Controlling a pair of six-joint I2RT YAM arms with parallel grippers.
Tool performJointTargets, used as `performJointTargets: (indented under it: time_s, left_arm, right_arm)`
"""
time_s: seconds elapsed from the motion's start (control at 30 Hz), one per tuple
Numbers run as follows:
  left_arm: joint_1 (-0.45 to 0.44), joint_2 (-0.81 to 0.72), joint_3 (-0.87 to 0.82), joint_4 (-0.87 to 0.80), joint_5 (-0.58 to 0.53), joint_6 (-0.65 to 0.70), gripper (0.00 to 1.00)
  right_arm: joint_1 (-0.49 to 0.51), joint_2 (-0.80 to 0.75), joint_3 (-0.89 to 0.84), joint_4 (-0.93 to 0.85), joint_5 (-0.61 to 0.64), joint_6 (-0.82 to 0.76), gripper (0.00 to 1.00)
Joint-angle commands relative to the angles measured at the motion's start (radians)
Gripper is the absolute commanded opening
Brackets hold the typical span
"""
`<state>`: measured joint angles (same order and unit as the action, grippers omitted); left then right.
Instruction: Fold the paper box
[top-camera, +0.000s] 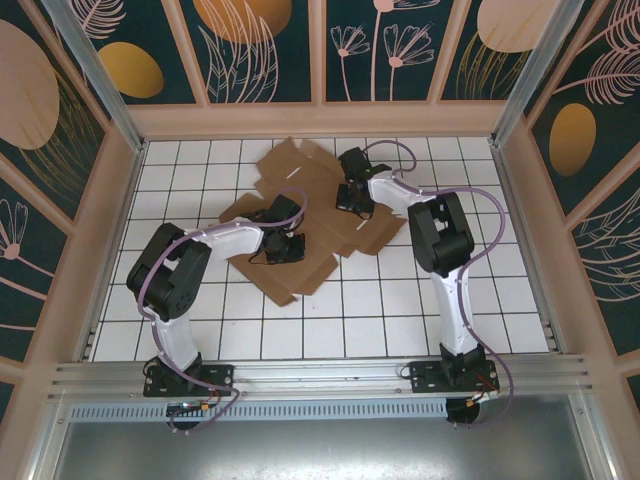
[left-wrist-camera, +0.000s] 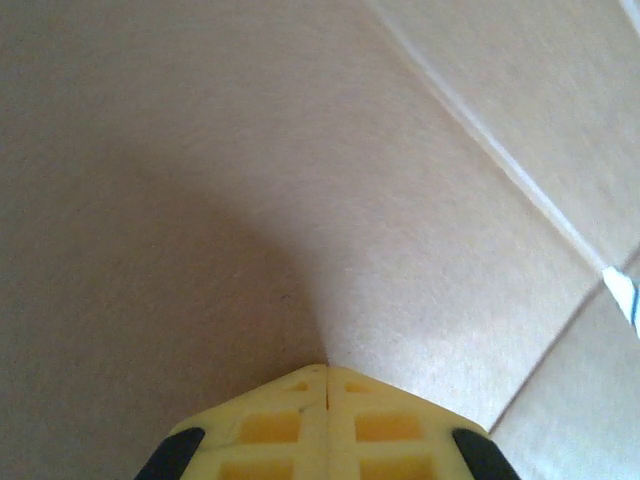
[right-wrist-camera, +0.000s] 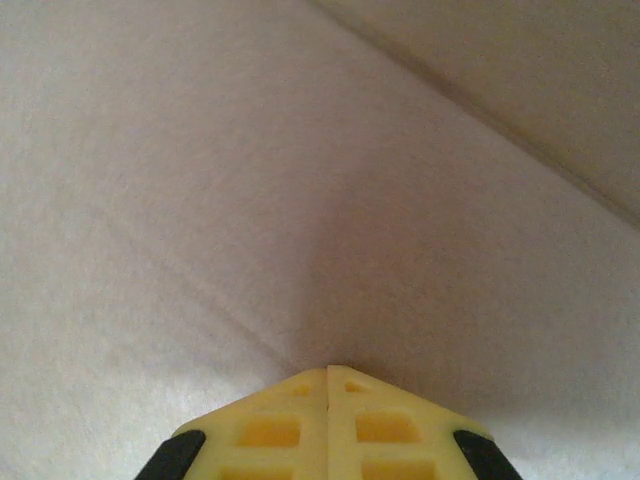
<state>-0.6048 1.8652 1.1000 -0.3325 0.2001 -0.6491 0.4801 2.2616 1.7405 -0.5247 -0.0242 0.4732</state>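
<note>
We see a flat, creased, matte brown cardboard box (top-camera: 300, 170); yellow left jaws and right jaws fully closed.

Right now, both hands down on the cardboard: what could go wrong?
Left hand and right hand are shut, tips against the flat paper box, gripping nothing: a push may slide the sheet across the tiles instead of creasing it. Pressing harder could dent the panel under the tips.
</note>
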Motion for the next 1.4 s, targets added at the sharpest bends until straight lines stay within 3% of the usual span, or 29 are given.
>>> performJointTargets:
  time_s: [0.0,0.13,0.2,0.3,0.43,0.53,0.63,0.87,0.97,1.2,1.37]
  left_arm:
    - [-0.041,0.081,0.062,0.042,0.140,-0.047,0.00]
    - [-0.042,0.098,0.179,0.049,0.149,-0.063,0.04]
    - [-0.033,0.063,0.230,0.040,0.114,-0.057,0.07]
    - [0.007,-0.020,0.238,0.066,0.101,-0.074,0.11]
    - [0.095,-0.132,0.174,0.130,0.107,-0.113,0.14]
    - [0.138,-0.171,0.158,0.073,0.046,-0.062,0.14]
    - [0.163,-0.119,0.158,0.013,0.016,-0.024,0.11]
    - [0.163,0.020,0.124,0.009,-0.007,0.008,0.05]
    - [0.163,0.038,0.106,-0.009,-0.035,0.022,0.03]
    - [0.159,0.008,-0.028,0.016,0.011,0.006,0.01]
    - [0.096,-0.014,-0.105,0.059,0.059,-0.029,0.02]
  right_arm:
    - [0.030,0.083,0.085,-0.019,-0.134,-0.027,0.10]
    - [0.037,0.048,0.133,-0.013,-0.105,-0.020,0.16]
    - [0.033,-0.027,0.094,0.018,-0.059,-0.012,0.25]
    - [0.018,-0.145,0.020,0.039,-0.004,-0.006,0.29]
    - [0.005,-0.274,-0.103,0.051,0.023,-0.004,0.30]
    - [0.006,-0.341,-0.189,0.044,0.010,-0.003,0.29]
    - [0.005,-0.394,-0.289,0.049,-0.029,0.018,0.29]
    - [0.061,-0.371,-0.363,0.039,-0.079,0.022,0.30]
    - [0.107,-0.323,-0.347,0.030,-0.112,0.022,0.26]
    - [0.166,-0.242,-0.358,-0.018,-0.078,-0.008,0.21]
    - [0.160,-0.239,-0.406,-0.050,0.005,-0.049,0.21]
